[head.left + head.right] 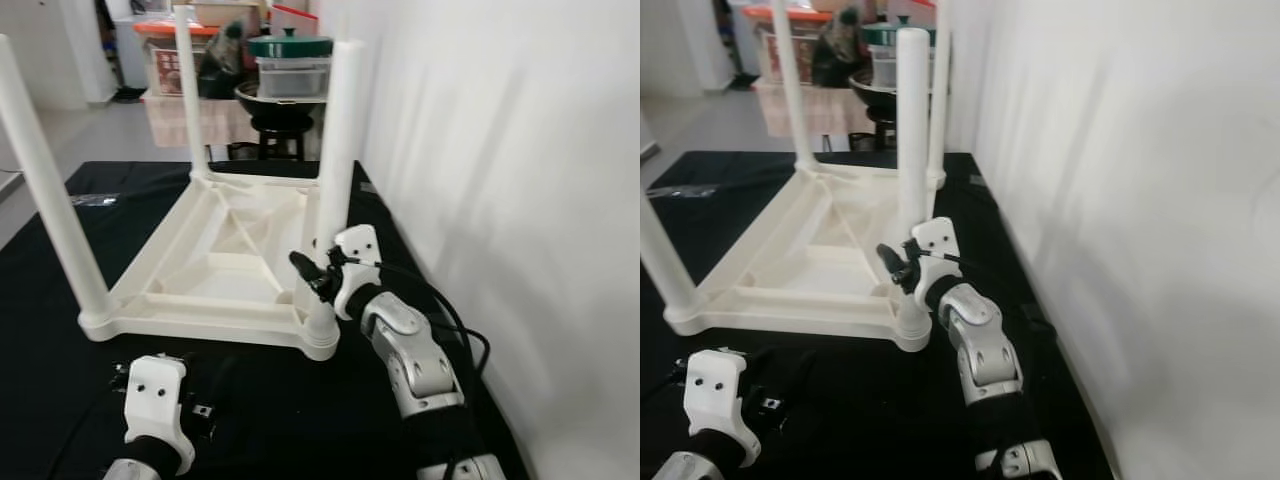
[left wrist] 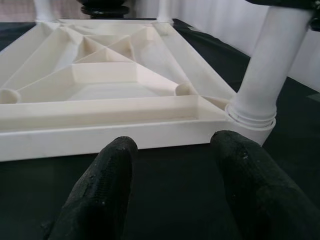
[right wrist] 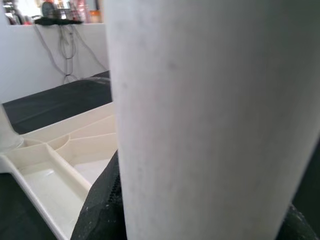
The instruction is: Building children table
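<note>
Right gripper (image 1: 318,272): open around the near-right table leg (image 1: 338,150) low down, close above its socket; black fingers (image 3: 100,200) on both sides of the white tube in the right wrist view.
Left gripper (image 2: 175,185): spread apart, resting low over the black cloth just in front of the table's near edge; touching nothing.
Left fingers (image 2: 100,190): two black textured pads, with the frame edge visible between them.
Table (image 1: 215,265): white plastic, lying upside down on the cloth, ribbed underside facing up.
Legs: four upright white tubes, one at each corner; near-left leg (image 1: 50,190) tall and leaning slightly in the head view; far-left leg (image 1: 190,90) beyond it; far-right leg (image 1: 938,90) mostly behind the near-right one.
Corner socket (image 2: 252,120): ringed collar at the foot of the near-right leg, seated on the frame corner.
Surface: black cloth (image 1: 60,350) covering the worktop under the table and both arms.
Wall (image 1: 500,150): plain white, close along the right side.
Room behind: black stool (image 1: 278,128) carrying a clear container with a green lid (image 1: 290,48); orange-lidded box (image 1: 160,45) beside it; pale floor further left.
Cable (image 1: 455,330): black, looping beside the right forearm.
Cut off: tops of the tall legs run out of frame.
Hard to make out: items on the far shelf, blurred and small; contact of the right fingertips with the leg, mostly covered by the tube itself.
</note>
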Robot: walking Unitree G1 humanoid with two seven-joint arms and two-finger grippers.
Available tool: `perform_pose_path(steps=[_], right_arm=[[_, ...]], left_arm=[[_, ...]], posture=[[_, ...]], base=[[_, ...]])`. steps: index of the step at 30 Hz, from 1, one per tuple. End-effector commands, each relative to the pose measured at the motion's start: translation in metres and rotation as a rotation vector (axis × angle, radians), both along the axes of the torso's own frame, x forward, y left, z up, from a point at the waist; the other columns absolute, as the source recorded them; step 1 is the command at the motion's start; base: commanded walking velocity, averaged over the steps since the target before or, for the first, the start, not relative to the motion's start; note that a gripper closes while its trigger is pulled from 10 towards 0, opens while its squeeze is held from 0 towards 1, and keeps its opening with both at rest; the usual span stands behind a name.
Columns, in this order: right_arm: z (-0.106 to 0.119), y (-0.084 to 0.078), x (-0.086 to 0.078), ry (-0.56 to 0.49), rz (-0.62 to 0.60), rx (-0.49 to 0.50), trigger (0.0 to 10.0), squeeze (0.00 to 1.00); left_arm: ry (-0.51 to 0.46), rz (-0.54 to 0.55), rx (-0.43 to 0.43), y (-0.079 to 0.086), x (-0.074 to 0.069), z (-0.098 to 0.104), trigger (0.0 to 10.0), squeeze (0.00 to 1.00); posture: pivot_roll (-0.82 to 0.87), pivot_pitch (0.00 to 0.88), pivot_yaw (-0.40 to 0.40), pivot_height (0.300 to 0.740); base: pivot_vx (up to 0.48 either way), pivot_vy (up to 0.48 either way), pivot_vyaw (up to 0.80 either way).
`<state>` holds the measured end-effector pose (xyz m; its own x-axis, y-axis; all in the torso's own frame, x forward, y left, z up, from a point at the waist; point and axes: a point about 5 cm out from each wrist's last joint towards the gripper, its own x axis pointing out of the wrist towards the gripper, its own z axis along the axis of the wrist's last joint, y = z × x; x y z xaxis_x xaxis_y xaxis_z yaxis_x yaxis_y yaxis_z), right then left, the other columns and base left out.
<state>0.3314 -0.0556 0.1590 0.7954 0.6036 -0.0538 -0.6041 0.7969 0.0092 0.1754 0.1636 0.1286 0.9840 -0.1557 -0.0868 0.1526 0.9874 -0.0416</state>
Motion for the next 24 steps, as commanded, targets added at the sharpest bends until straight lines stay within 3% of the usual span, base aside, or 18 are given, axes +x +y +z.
perform_pose_path(steps=[1, 2, 3, 5, 8, 9, 10, 12, 13, 14, 16, 22, 23, 24], right_arm=[[-0.028, -0.005, 0.001, 0.109, 0.002, -0.070, 10.0, 0.00], [-0.028, -0.005, 0.001, 0.109, 0.002, -0.070, 10.0, 0.00], [-0.025, -0.004, 0.004, 0.093, 0.013, -0.062, 10.0, 1.00], [-0.016, -0.005, 0.008, 0.086, 0.061, -0.043, 10.0, 1.00], [0.021, -0.011, 0.019, -0.024, 0.287, -0.006, 10.0, 1.00], [0.021, -0.011, 0.019, -0.024, 0.287, -0.006, 10.0, 1.00], [0.026, -0.012, 0.019, -0.043, 0.309, -0.006, 10.0, 0.12], [0.026, -0.012, 0.019, -0.043, 0.309, -0.006, 10.0, 0.12], [0.033, -0.017, 0.025, -0.046, 0.466, -0.026, 10.0, 0.00], [0.033, -0.017, 0.025, -0.046, 0.466, -0.026, 10.0, 0.00], [0.034, -0.020, 0.028, -0.029, 0.593, -0.047, 10.0, 0.00], [0.031, -0.020, 0.031, 0.016, 0.673, -0.044, 10.0, 0.00], [0.030, -0.020, 0.032, 0.032, 0.684, -0.040, 3.8, 0.00], [0.030, -0.020, 0.032, 0.032, 0.684, -0.040, 3.8, 0.00]], left_arm=[[0.007, -0.001, -0.001, 0.000, -0.001, 0.000, 10.0, 0.00], [0.007, -0.001, -0.001, 0.000, -0.001, 0.000, 10.0, 0.00], [0.007, 0.002, 0.000, 0.001, -0.001, 0.000, 10.0, 0.00], [0.006, 0.002, 0.000, 0.001, 0.000, 0.000, 10.0, 0.00], [0.002, -0.007, -0.004, -0.002, 0.001, 0.001, 10.0, 0.00], [0.002, -0.007, -0.004, -0.002, 0.001, 0.001, 10.0, 0.00], [0.002, -0.008, -0.005, -0.002, 0.001, 0.001, 10.0, 0.00], [0.002, -0.008, -0.005, -0.002, 0.001, 0.001, 10.0, 0.00], [0.002, -0.012, -0.009, -0.004, 0.001, 0.000, 10.0, 0.00], [0.002, -0.012, -0.009, -0.004, 0.001, 0.000, 10.0, 0.00], [0.002, -0.013, -0.012, -0.004, 0.001, 0.000, 10.0, 0.00], [0.000, -0.012, -0.012, -0.004, 0.002, 0.001, 10.0, 0.00], [-0.001, -0.011, -0.012, -0.004, 0.002, 0.001, 10.0, 0.00], [-0.001, -0.011, -0.012, -0.004, 0.002, 0.001, 10.0, 0.00]], posture=[[0.04, 0.000, -0.048, 0.740], [0.04, 0.000, -0.048, 0.740], [0.04, 0.000, -0.048, 0.740], [0.05, 0.000, -0.048, 0.740], [0.04, 0.000, -0.052, 0.740], [0.04, 0.000, -0.052, 0.740], [0.04, 0.000, -0.052, 0.740], [0.04, 0.000, -0.052, 0.740], [0.05, 0.000, -0.061, 0.740], [0.05, 0.000, -0.061, 0.740], [0.06, 0.000, -0.064, 0.740], [0.07, 0.000, -0.068, 0.740], [0.07, 0.000, -0.070, 0.740], [0.07, 0.000, -0.070, 0.740]], base=[[0.000, 0.000, 0.00], [0.000, 0.000, 0.00], [0.000, 0.000, 0.00], [0.000, 0.000, 0.00], [0.000, 0.000, 0.00], [0.000, 0.000, 0.00], [0.000, 0.000, 0.00], [0.000, 0.000, 0.00], [0.000, 0.000, 0.00], [0.000, 0.000, 0.00], [0.000, 0.000, 0.00], [0.000, 0.000, 0.00], [0.000, 0.000, 0.00], [0.000, 0.000, 0.00]])
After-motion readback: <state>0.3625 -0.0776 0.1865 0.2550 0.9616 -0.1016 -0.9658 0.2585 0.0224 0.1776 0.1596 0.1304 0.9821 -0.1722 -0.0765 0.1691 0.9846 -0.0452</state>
